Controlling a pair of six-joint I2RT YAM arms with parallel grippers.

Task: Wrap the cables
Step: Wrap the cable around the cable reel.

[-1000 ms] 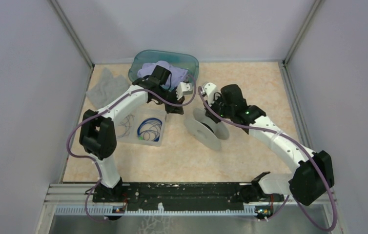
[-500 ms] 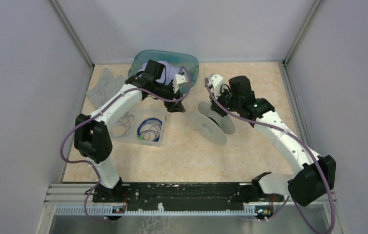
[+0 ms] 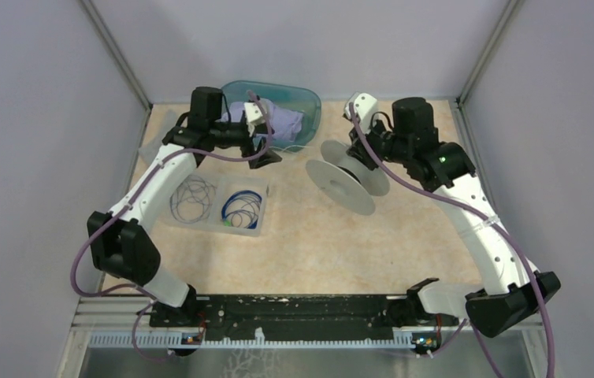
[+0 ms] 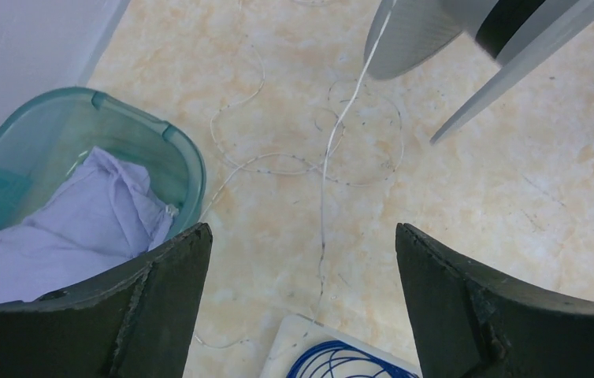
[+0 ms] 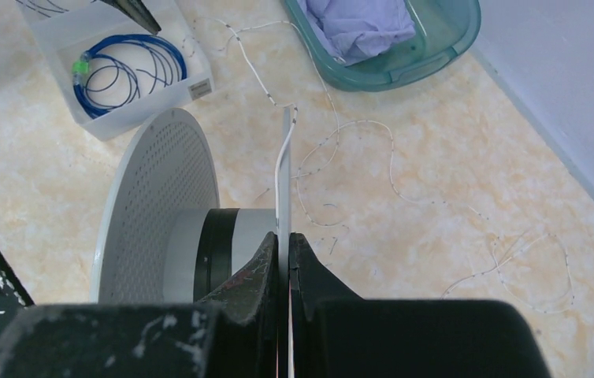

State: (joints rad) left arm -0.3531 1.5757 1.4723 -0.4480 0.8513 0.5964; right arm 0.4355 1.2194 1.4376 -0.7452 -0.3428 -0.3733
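Note:
A thin whitish cable [image 4: 324, 181] lies in loose loops on the table, running from the white spool [image 4: 420, 27] toward the white tray [image 4: 309, 335]. Its loops [image 5: 392, 157] spread past the spool in the right wrist view. A blue cable coil [image 5: 120, 67] sits in the tray's right compartment [image 3: 243, 209]. My left gripper [image 4: 302, 230] hangs open and empty above the whitish cable, near the teal basin [image 3: 307, 110]. My right gripper [image 5: 287, 236] is shut on the thin flange [image 5: 286, 157] of the spool [image 3: 341, 185], holding it tilted off the table.
The teal basin [image 4: 187, 161] holds a lavender cloth [image 4: 73, 228] at the back. The tray's left compartment [image 3: 191, 197] holds thin dark loops. A grey cloth [image 3: 160, 142] lies at the back left. Walls close the table on three sides.
My left gripper opened and swung back and left toward the basin. My right arm carried the spool back and to the right.

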